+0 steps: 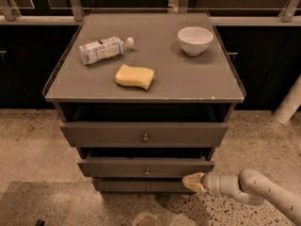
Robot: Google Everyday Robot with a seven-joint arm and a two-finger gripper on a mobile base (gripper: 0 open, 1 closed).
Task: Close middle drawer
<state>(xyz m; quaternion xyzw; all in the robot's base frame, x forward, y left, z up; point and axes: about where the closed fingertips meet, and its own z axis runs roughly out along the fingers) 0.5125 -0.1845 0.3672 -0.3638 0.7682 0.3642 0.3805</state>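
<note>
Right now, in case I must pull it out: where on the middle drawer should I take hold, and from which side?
By its small round knob, from straight in front: the middle drawer front is otherwise flat and plain. The gripper sits near its lower right corner.

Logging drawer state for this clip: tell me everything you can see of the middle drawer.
The middle drawer is a wide, shallow dark-grey front, flat and plain, with one small round metal knob at its centre. It sits level between the top drawer and bottom drawer, pulled out a little, with a dark gap above it. The gripper is at its lower right edge; contact cannot be confirmed.
</note>
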